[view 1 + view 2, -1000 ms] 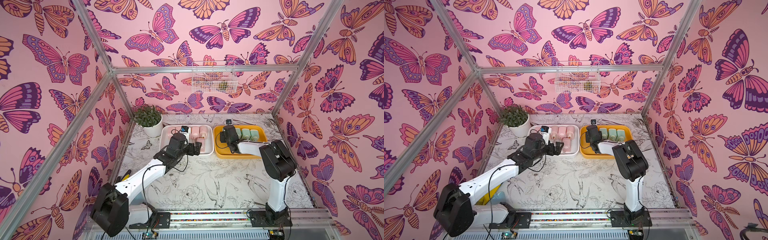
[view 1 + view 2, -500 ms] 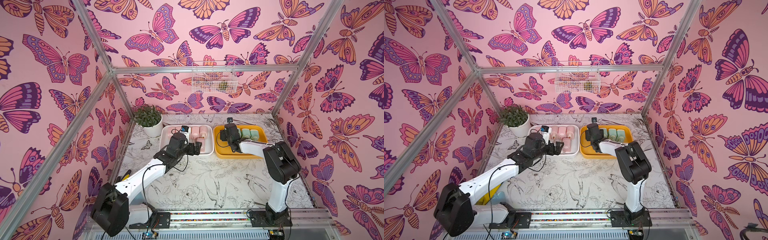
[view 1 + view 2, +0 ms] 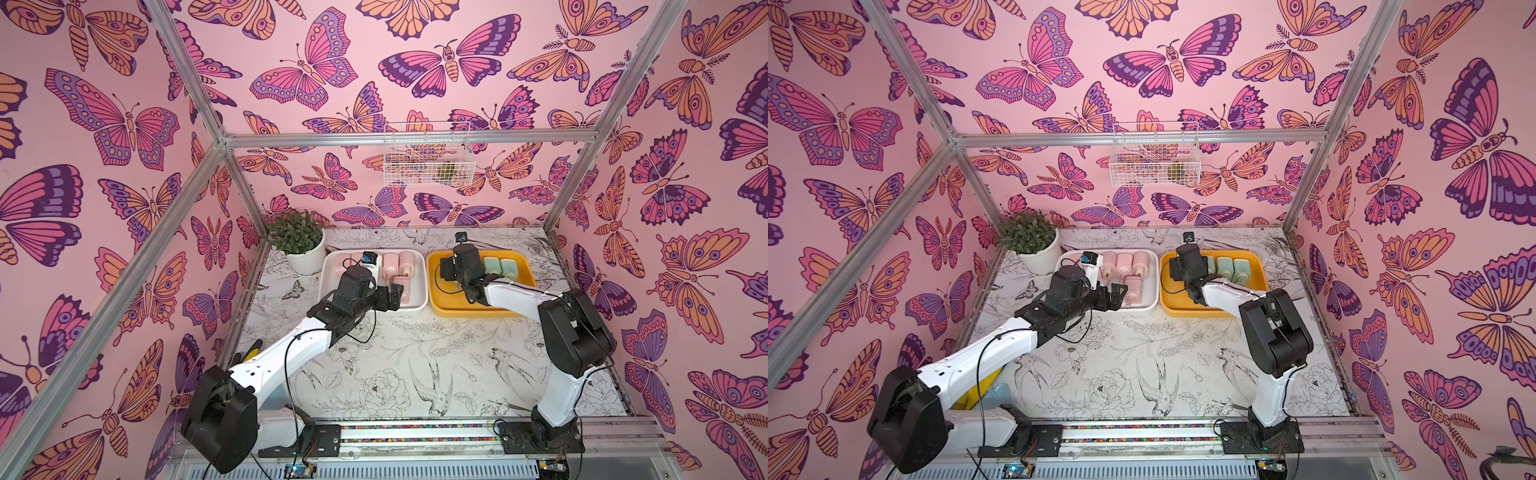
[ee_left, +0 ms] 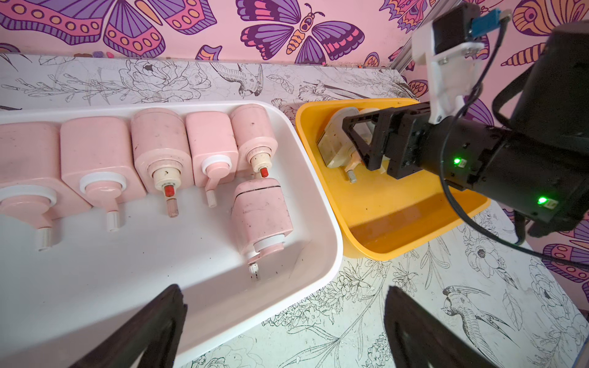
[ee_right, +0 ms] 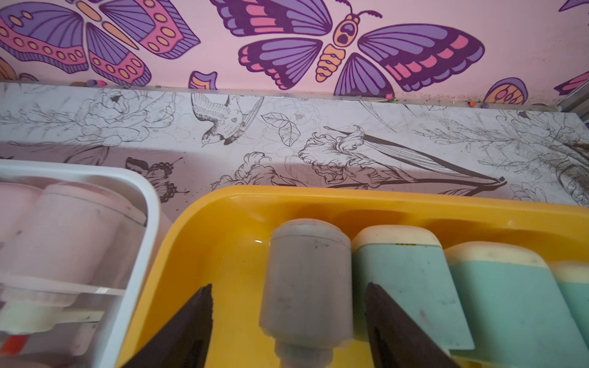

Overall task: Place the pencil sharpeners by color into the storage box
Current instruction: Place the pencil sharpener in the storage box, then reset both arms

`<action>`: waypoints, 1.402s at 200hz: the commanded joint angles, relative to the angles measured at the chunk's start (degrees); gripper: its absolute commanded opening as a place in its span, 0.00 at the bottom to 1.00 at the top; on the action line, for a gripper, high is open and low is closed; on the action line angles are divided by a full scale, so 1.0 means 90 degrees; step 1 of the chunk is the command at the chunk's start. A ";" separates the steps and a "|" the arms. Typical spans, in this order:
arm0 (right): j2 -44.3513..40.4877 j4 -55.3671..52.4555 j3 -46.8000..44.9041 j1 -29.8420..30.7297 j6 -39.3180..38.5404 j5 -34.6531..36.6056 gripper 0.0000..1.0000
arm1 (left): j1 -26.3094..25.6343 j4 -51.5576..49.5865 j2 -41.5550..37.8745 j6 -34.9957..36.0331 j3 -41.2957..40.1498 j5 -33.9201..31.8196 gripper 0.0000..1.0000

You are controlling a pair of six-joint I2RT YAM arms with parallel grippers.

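The left fingers [image 4: 153, 331] are wide apart and hold nothing. One of them hangs over the near part of the white tray [image 4: 322, 204], and the second hangs over the counter [image 4: 350, 318] just outside the tray's rim. Ahead of these fingers, five pink sharpeners [image 4: 161, 143] lie side by side in a row along the far wall of the white tray, with their handle ends turned toward the fingers. A sixth pink sharpener [image 4: 259, 213] lies alone in front of this row, at the end nearest to the yellow tray [image 5: 223, 239]. It is the closest one to the left fingers, but it is apart from them.

The right fingers [image 5: 191, 331] are above the yellow tray, which sits just beside the white one. They are apart, one at each side of a greyish sharpener [image 5: 309, 277]. A gap shows on both sides, so they do not clamp it. This sharpener lies on the tray floor, and its handle end points back toward the fingers. Just beyond the finger that is farther from the white tray lie the mint green sharpeners [image 5: 404, 280], close beside the greyish one. Two show well and a third shows only at the picture's edge.

A potted plant [image 3: 297, 237] stands on the counter beyond the white tray, well apart from all the fingers.
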 commanded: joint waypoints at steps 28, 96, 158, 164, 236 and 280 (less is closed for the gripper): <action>-0.0674 -0.0133 -0.0118 0.0040 -0.0043 -0.0258 0.79 | 0.0058 -0.0129 -0.0380 -0.0013 -0.0070 -0.0079 1.00; -0.1563 0.1444 -0.1223 0.0021 -0.0163 -0.0711 0.83 | 0.0087 -0.0142 -0.0312 -0.0073 -0.0018 -0.0088 1.00; -0.2648 0.1946 -0.2338 -0.0022 -0.0446 -0.0202 0.99 | 0.0283 -0.0513 -0.0310 -0.0275 0.0020 -0.1010 1.00; -0.2823 0.2004 -0.2508 -0.0054 -0.0537 -0.0121 0.99 | 0.0332 -0.0510 -0.0377 -0.0176 -0.0020 -0.1134 1.00; -0.4569 0.1482 -0.3853 -0.2001 -0.0543 0.0748 0.99 | 0.1325 0.2075 -0.1085 0.3040 -0.2096 -0.2321 1.00; -0.4892 0.1251 -0.4289 -0.2817 -0.0580 0.1549 0.99 | 0.2560 0.2244 -0.1048 0.2652 -0.2727 -0.1050 1.00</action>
